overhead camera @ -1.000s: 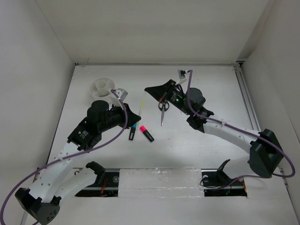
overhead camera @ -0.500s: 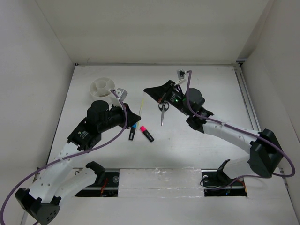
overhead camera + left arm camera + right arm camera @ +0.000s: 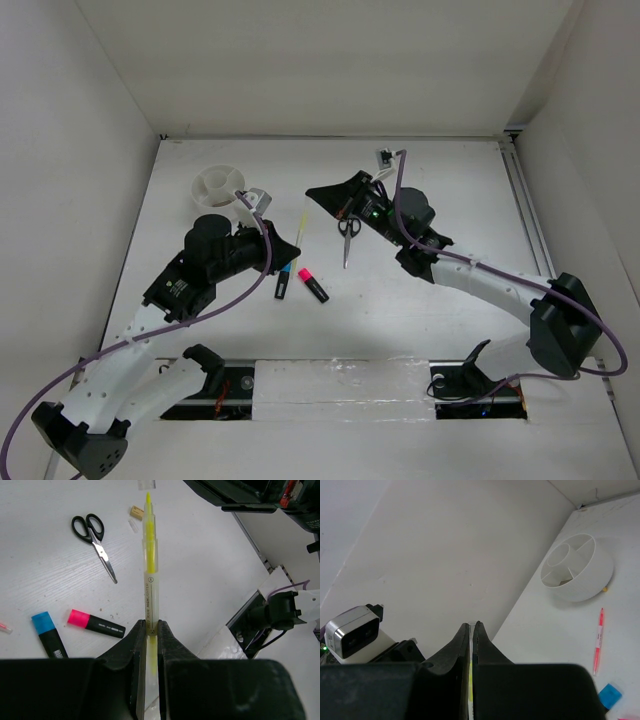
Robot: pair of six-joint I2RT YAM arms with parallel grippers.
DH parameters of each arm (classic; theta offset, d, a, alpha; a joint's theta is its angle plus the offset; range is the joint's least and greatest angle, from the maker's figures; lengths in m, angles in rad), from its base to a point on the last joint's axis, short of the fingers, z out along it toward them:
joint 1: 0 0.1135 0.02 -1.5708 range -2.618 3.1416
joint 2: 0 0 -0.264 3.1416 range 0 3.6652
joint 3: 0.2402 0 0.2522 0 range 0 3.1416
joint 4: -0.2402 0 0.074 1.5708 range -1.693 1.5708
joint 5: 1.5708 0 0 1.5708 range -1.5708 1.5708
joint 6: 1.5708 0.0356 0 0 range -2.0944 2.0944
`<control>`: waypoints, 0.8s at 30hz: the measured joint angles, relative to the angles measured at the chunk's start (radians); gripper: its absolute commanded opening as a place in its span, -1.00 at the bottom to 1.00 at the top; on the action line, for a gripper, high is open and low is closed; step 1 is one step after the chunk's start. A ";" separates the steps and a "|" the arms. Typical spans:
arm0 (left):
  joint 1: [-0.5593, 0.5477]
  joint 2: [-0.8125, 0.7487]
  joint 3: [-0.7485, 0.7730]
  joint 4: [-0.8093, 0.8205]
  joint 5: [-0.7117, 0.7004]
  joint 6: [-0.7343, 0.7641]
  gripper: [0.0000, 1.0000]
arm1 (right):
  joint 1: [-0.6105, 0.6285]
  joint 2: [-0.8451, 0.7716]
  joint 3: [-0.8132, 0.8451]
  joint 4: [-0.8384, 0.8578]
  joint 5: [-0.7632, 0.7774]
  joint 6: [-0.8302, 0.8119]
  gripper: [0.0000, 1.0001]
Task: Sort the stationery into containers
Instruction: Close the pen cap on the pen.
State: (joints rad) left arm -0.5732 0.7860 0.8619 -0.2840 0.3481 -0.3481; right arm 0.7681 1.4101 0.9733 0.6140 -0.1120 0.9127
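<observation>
My left gripper [image 3: 150, 625] is shut on the barrel of the thin yellow pen [image 3: 149, 555], which hangs above the table. In the top view the yellow pen [image 3: 303, 222] spans from the left gripper [image 3: 295, 250] to the right gripper [image 3: 312, 190]. My right gripper [image 3: 471, 625] is shut on the pen's clear cap [image 3: 144, 484], just off the yellow tip. On the table lie the scissors [image 3: 348, 232], a blue-capped highlighter [image 3: 283, 283] and a pink-capped highlighter [image 3: 313, 285]. The pink pen [image 3: 598, 640] lies near the white divided bowl [image 3: 218, 185]. A tan block [image 3: 136, 512] rests beyond the scissors [image 3: 95, 537].
White walls close in the table at the back and on both sides. A metal rail [image 3: 525, 215] runs along the right edge. The bowl [image 3: 577, 567] stands at the far left, behind the left arm.
</observation>
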 measured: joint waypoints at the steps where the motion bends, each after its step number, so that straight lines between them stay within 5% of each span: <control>1: 0.000 0.000 0.000 0.000 0.000 0.000 -1.00 | 0.000 0.000 0.000 0.000 0.000 0.000 -1.00; 24: 0.001 -0.023 0.000 0.000 -0.012 0.000 -1.00 | 0.044 0.019 0.000 0.038 0.010 0.009 -1.00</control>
State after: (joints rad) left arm -0.5720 0.7631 0.8619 -0.2840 0.3359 -0.3485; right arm 0.8124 1.4288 0.9730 0.6521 -0.1017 0.9218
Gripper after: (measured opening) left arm 0.043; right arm 0.039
